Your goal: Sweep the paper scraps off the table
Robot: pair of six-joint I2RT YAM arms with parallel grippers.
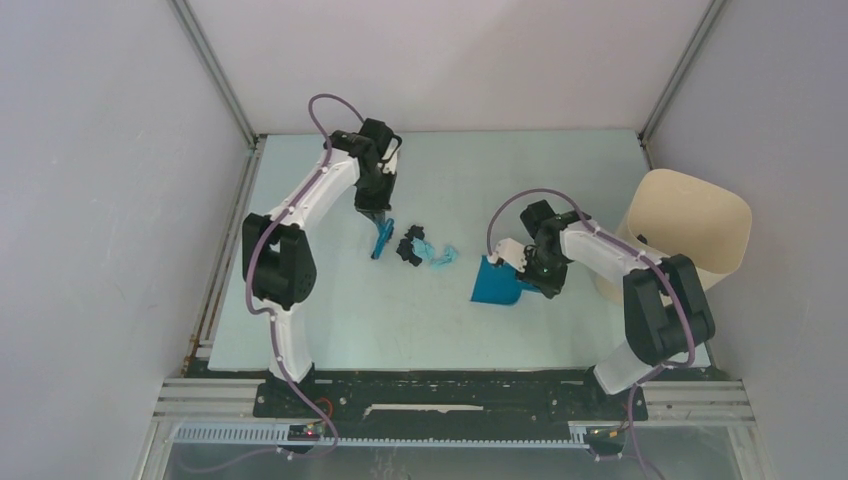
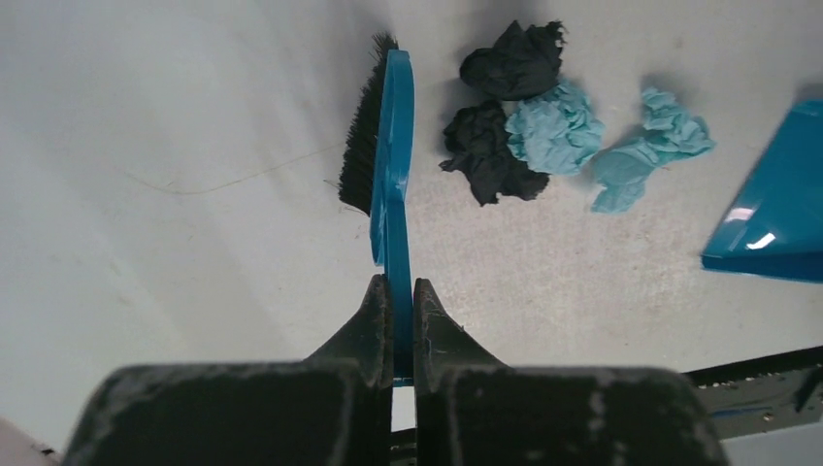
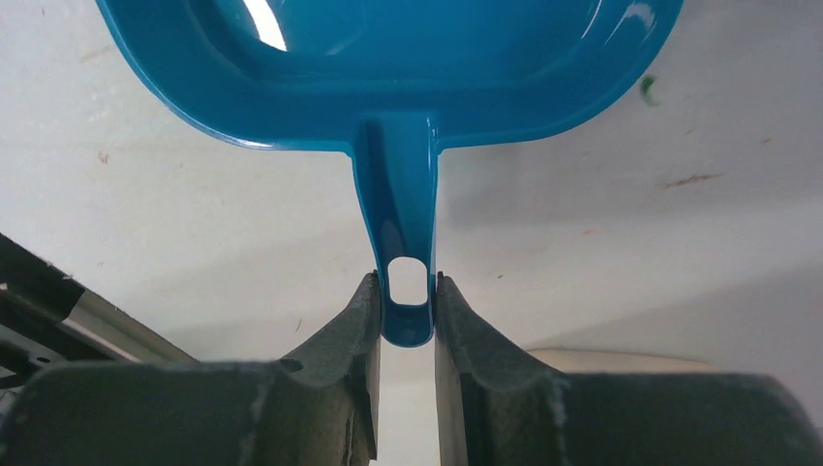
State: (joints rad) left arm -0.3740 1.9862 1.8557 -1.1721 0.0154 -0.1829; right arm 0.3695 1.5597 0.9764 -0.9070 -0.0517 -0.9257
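Note:
The paper scraps [image 1: 424, 247], black and light blue lumps, lie bunched in the middle of the pale green table [image 1: 400, 320]. In the left wrist view the paper scraps [image 2: 543, 121] sit just right of the blue hand brush [image 2: 391, 146], whose black bristles face left, away from them. My left gripper [image 2: 399, 291] is shut on the brush's thin handle. My right gripper [image 3: 407, 282] is shut on the handle end of the blue dustpan [image 3: 388, 68]. The dustpan [image 1: 497, 282] rests on the table right of the scraps, and its corner shows as the dustpan [image 2: 776, 209].
A tall beige bin [image 1: 680, 235] stands at the table's right edge, behind my right arm. Grey frame rails run along the table's left side and near edge. A tiny green fleck [image 3: 648, 89] lies beside the dustpan.

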